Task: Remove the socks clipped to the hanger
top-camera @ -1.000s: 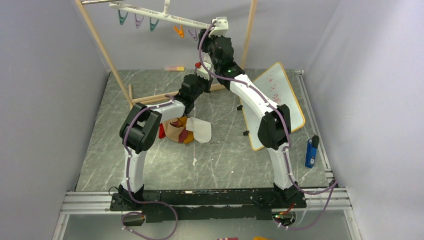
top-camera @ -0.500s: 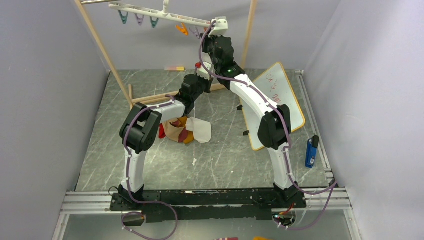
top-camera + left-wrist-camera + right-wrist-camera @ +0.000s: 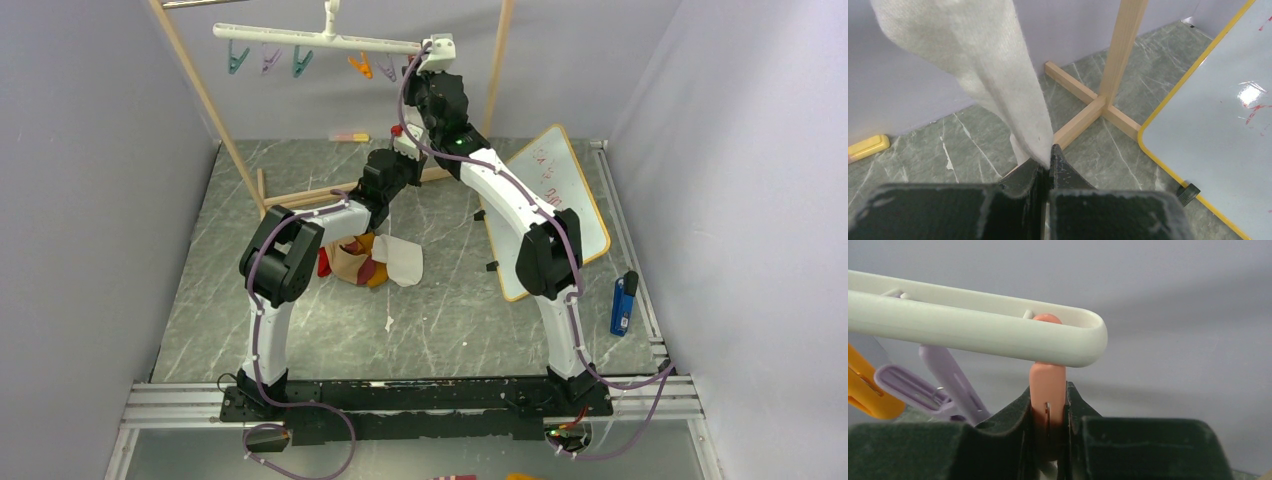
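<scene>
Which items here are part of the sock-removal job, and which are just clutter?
Job:
- white plastic bar hanger
- long white sock in left gripper
- salmon plastic clip pinched by right gripper
- heap of loose coloured socks

Clutter:
- yellow-rimmed whiteboard
- blue plastic lighter-shaped item
- small yellow block

The rack posts (image 3: 205, 100) are flanking the hanger (image 3: 300, 38); the rack foot (image 3: 1083, 112) is crossing the table (image 3: 300, 340) just past the left gripper (image 3: 1046, 167) and its white sock (image 3: 998, 75). The whiteboard (image 3: 565, 200) is filling the right side, the sock pile (image 3: 375, 260) the middle; the near table is lying open. A purple clip (image 3: 948, 385) is crowding the orange clip (image 3: 1047, 385) in the right gripper (image 3: 1048, 415).
</scene>
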`<control>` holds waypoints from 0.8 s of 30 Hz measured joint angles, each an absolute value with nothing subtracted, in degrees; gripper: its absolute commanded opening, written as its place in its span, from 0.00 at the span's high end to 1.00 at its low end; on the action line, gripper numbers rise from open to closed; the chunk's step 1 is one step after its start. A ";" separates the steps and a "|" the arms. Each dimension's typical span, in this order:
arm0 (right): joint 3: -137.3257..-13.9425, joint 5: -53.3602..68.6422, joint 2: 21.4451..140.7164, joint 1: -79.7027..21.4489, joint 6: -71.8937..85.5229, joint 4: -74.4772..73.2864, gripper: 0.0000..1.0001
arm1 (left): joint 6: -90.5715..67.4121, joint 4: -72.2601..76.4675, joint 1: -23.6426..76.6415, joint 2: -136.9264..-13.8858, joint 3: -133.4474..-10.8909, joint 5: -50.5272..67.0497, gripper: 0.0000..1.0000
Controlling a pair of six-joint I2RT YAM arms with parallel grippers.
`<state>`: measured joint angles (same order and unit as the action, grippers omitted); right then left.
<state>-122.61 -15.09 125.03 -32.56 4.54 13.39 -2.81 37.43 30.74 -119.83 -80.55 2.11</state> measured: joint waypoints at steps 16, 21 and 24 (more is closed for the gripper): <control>-114.34 -7.64 121.60 -32.36 4.43 15.00 0.00 | -2.81 37.04 30.74 -119.83 -80.55 2.07 0.95; -104.20 -5.54 114.02 -31.62 5.28 17.08 0.00 | -2.76 36.97 30.79 -119.33 -79.37 1.67 0.95; -98.98 -5.04 108.88 -30.92 5.96 18.50 0.00 | -2.74 36.14 30.81 -117.30 -76.71 1.32 0.95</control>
<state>-98.98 -5.04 108.88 -30.92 5.96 18.50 -2.74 36.14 30.81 -117.30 -76.71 1.32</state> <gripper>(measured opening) 0.997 0.060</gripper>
